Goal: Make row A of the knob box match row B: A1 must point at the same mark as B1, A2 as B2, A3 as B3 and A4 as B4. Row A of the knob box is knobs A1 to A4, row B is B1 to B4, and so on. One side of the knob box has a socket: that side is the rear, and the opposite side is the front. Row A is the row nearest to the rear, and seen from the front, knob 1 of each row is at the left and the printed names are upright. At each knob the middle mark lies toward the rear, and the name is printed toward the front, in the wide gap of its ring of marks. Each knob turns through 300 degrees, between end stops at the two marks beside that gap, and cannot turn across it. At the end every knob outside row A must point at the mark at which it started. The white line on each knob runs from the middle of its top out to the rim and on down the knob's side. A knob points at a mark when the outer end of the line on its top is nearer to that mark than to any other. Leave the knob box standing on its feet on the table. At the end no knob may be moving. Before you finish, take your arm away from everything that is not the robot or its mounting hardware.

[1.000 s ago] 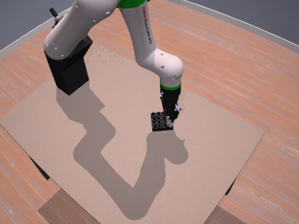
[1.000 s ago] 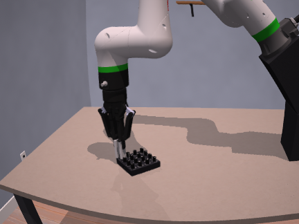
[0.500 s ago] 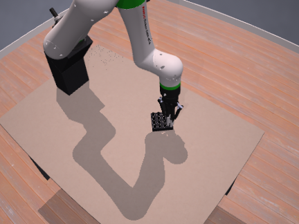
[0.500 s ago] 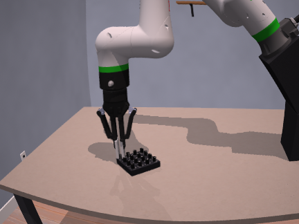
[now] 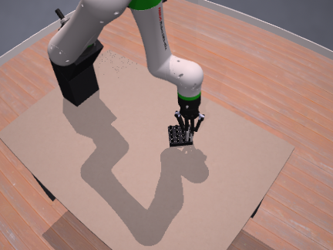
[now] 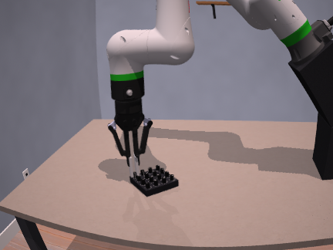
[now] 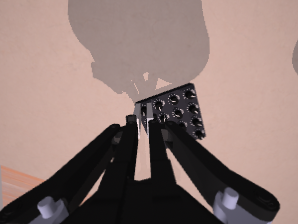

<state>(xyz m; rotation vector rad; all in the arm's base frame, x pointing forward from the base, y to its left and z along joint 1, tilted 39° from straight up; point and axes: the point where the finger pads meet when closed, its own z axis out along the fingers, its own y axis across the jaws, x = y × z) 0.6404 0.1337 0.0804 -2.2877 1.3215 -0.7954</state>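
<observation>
The black knob box (image 5: 179,136) stands on the tan table top, with several small black knobs in rows; it also shows in the exterior view (image 6: 154,180) and in the wrist view (image 7: 176,111). My gripper (image 6: 132,167) points straight down over the box's left corner as the exterior view shows it. In the wrist view my gripper (image 7: 144,110) has its fingers almost together, pinched around the knob at the box's far left corner (image 7: 144,110). The fingers hide that knob's white line. The printed names are too small to read, so I cannot tell which knob it is.
The arm's black base (image 5: 77,79) stands at the far left of the table top. The arm's shadow falls across the table in front of the box.
</observation>
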